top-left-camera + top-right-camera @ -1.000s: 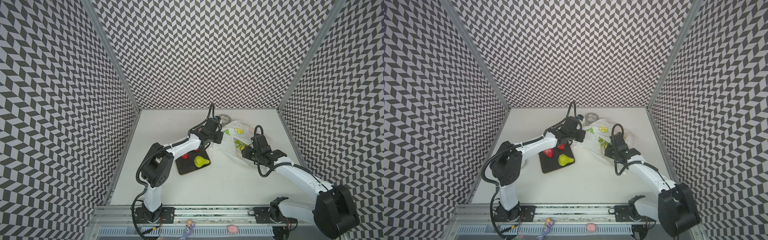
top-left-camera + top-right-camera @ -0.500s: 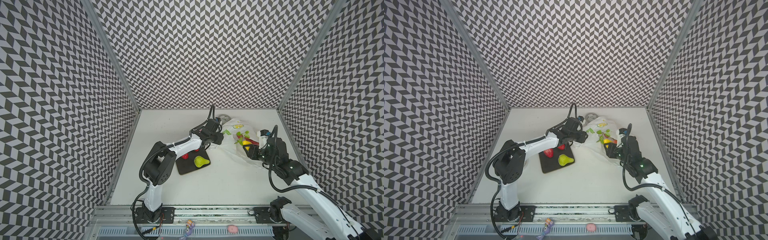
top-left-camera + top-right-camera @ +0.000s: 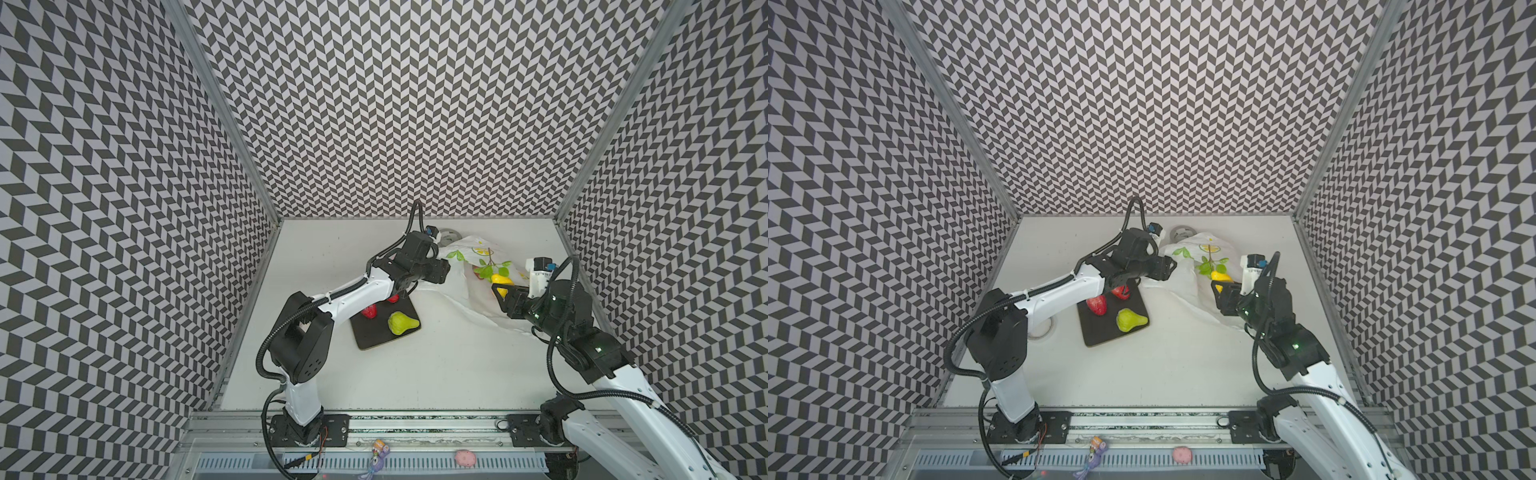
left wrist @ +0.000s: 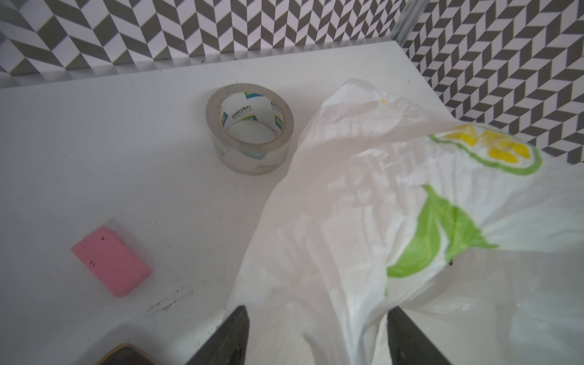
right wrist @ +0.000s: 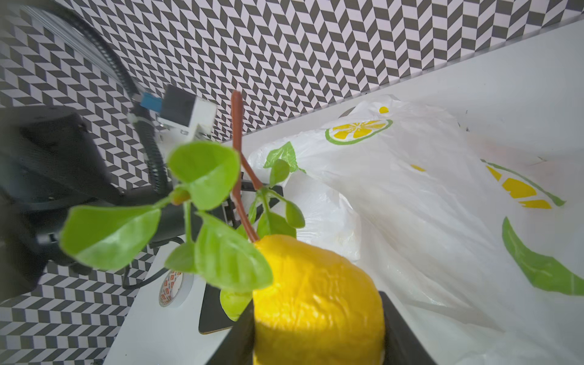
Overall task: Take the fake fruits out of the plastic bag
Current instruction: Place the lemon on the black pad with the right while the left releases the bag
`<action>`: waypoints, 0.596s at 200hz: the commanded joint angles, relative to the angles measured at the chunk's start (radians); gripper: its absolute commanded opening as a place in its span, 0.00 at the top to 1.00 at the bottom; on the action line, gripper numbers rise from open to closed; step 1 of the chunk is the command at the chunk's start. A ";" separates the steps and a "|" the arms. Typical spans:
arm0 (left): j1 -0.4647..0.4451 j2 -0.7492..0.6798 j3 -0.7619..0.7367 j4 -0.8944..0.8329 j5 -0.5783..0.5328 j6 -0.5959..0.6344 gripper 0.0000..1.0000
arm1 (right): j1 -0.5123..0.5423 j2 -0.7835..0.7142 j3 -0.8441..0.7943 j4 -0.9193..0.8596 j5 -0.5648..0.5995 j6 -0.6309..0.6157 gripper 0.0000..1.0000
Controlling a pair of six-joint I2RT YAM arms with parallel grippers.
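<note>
1. Our right gripper [image 5: 316, 328] pinched the leafy lemon [image 5: 316, 284], held out above the bag [image 5: 410, 189].
2. The jaws of our left gripper [image 4: 319, 335] stood spread, with bag plastic loose between them.
3. A pear [image 3: 400, 323] and two strawberries [image 3: 1096, 304] already lay on the mat [image 3: 374, 340]; we couldn't tell whether fruit remained inside.

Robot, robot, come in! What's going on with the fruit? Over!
Left gripper open, right gripper shut on lemon. Lemon out, over the plastic bag. Bag film lies between left jaws.
</note>
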 commanded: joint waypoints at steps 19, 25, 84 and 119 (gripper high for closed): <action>0.012 -0.079 -0.010 0.031 0.011 -0.008 0.26 | -0.004 0.026 0.030 0.011 -0.078 -0.024 0.52; 0.012 -0.085 -0.012 0.032 0.014 -0.008 0.24 | -0.004 0.024 0.033 0.019 -0.089 -0.027 0.52; 0.091 -0.275 -0.088 0.040 0.006 -0.074 0.10 | 0.001 0.090 0.144 0.065 -0.194 -0.084 0.52; 0.240 -0.443 -0.155 -0.011 -0.054 -0.163 0.11 | 0.120 0.202 0.219 0.129 -0.163 -0.149 0.52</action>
